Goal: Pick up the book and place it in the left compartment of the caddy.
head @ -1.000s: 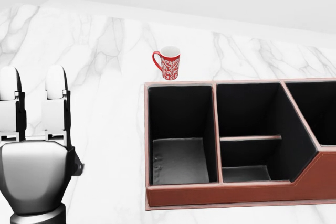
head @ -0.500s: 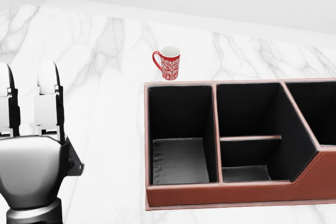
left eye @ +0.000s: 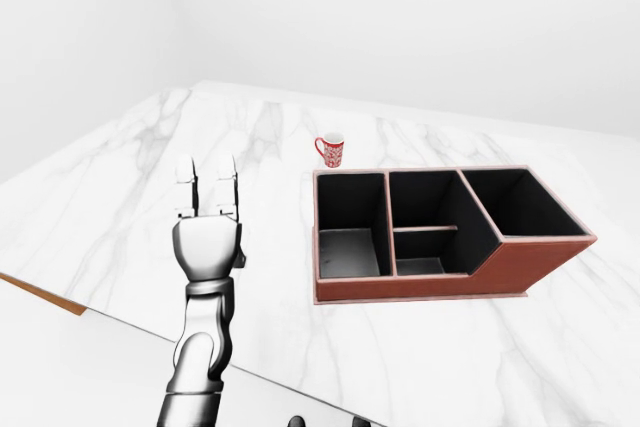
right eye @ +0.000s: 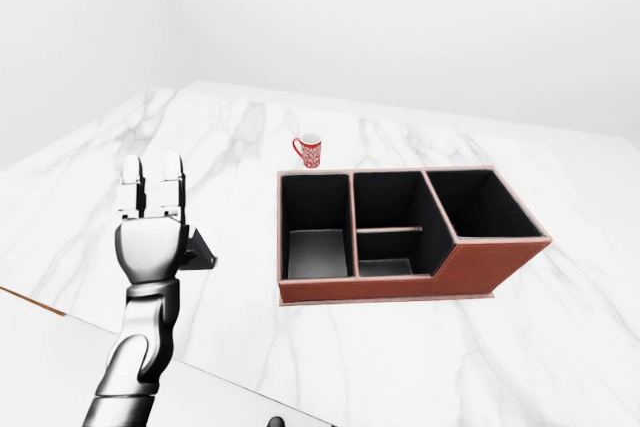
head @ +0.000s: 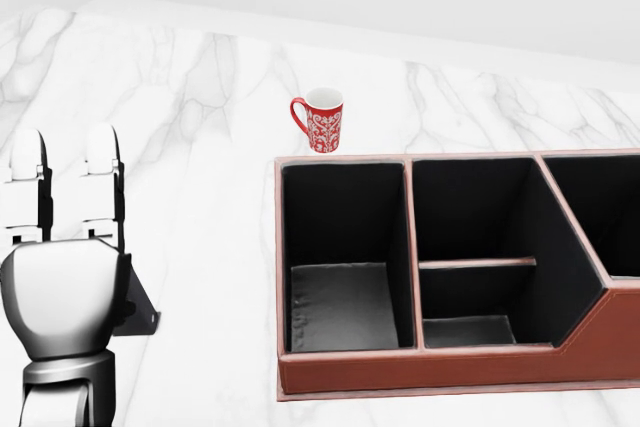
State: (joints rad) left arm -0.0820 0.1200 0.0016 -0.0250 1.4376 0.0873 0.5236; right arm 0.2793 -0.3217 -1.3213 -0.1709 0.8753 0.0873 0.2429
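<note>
The left hand is up over the white marble table, at about 8 o'clock in the head view. Its fingers point straight up and spread apart, and it holds nothing. The right hand cannot be seen in any view.

The book shows partly behind the hand. It is on the table, not in the hand, and not in the box. So its place can be told from here.

The red-brown box sits at about 4 o'clock from the hand in the left-eye view, well apart from it. Its left slot is open on top, and only its dark floor shows. A little red cup stands just past the box's far edge, at 12 o'clock from that slot.

What could go wrong? The biggest worry is that the robot has a partly hidden book to grab, so it may reach at nothing. If the hand swings over toward the box, it may bump the wall or knock the cup over. And if it does find the book, it might drop it in the middle slot by mistake, since the slots sit side by side.
</note>
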